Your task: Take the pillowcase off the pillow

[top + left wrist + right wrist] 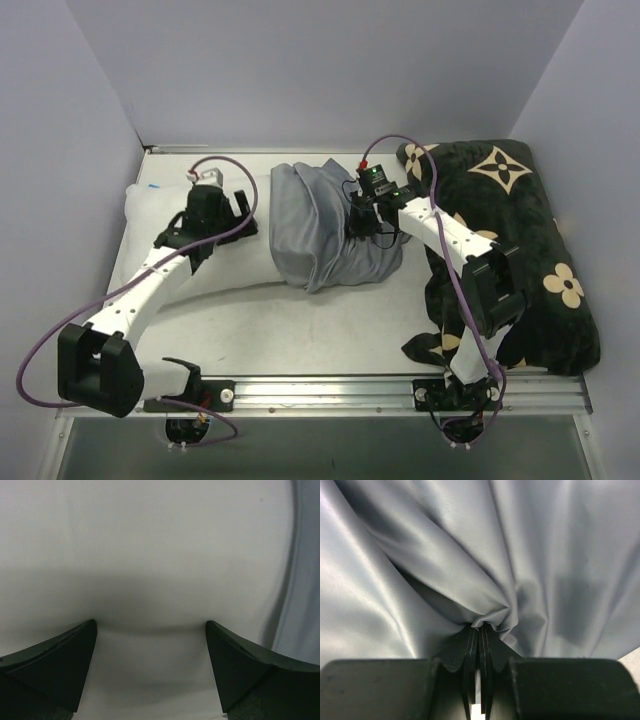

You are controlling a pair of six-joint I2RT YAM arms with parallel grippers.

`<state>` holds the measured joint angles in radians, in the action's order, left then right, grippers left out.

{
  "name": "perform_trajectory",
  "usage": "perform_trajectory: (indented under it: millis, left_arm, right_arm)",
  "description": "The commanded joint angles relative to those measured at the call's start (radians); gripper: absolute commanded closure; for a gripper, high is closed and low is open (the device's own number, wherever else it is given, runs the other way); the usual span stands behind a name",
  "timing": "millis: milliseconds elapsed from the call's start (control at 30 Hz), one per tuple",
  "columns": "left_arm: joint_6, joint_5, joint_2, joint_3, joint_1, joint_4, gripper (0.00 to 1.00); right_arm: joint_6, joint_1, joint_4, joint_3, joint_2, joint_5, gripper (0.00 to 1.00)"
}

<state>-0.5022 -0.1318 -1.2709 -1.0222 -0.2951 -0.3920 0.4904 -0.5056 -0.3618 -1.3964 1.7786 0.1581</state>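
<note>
Right gripper point(479, 630) is pinching a bunched fold of the pillowcase point(445, 565), jaws clamped together on the cloth. Left gripper point(151, 630) is sitting with jaws spread wide apart over the bare white pillow point(150, 545), gripping nothing. Pillowcase is lying crumpled over the pillow's right end, mid-bench point(330, 335), just beside the black flower-print cushion point(520, 230) along the right side.
</note>
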Motion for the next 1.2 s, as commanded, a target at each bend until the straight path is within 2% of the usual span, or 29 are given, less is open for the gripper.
perform_trajectory:
  millis: [0,67,100,133,167,200,367,467,667,700,933,1033,1167]
  left_arm:
    - [-0.145,0.098,-0.060,0.106,-0.026,0.169,0.03]
    - [-0.153,0.119,-0.109,0.126,-0.022,0.243,0.05]
    - [-0.147,0.127,-0.126,0.126,-0.013,0.254,0.19]
    - [-0.147,0.132,-0.142,0.120,-0.001,0.252,0.58]
    - [-0.142,0.132,-0.160,0.114,0.014,0.243,0.76]
    - [-0.141,0.132,-0.160,0.106,0.068,0.222,1.00]
    - [-0.142,0.064,-0.046,0.053,0.275,0.127,1.00]
    - [-0.073,-0.063,-0.010,-0.044,0.346,0.030,1.00]
    - [-0.048,-0.072,0.037,-0.076,0.473,-0.004,1.00]
    - [-0.048,-0.059,0.039,-0.079,0.485,-0.004,1.00]
    - [-0.038,-0.023,0.024,-0.090,0.511,-0.011,1.00]
    - [-0.035,-0.019,0.021,-0.092,0.514,-0.010,1.00]
    - [-0.038,0.001,0.008,-0.096,0.511,-0.005,1.00]
  right_arm:
    - [-0.001,-0.010,0.003,0.005,0.004,0.012,1.00]
    - [-0.004,-0.016,0.003,0.002,0.007,0.014,1.00]
    - [-0.007,-0.014,0.001,0.000,0.008,0.011,1.00]
    - [-0.012,-0.005,0.003,-0.001,0.008,0.008,1.00]
    - [-0.016,0.007,-0.003,-0.003,-0.002,0.005,1.00]
    - [-0.024,0.022,-0.008,0.000,-0.011,0.008,1.00]
    - [-0.042,0.264,-0.060,-0.015,-0.094,0.044,1.00]
    - [-0.061,0.373,-0.118,-0.068,-0.128,0.014,1.00]
    - [-0.069,0.502,-0.187,-0.145,-0.145,-0.049,1.00]
    - [-0.067,0.554,-0.192,-0.153,-0.146,-0.060,1.00]
    - [-0.075,0.640,-0.244,-0.222,-0.140,-0.123,1.00]
    - [-0.066,0.668,-0.247,-0.225,-0.139,-0.097,1.00]
    - [-0.070,0.635,-0.250,-0.245,-0.154,-0.095,1.00]
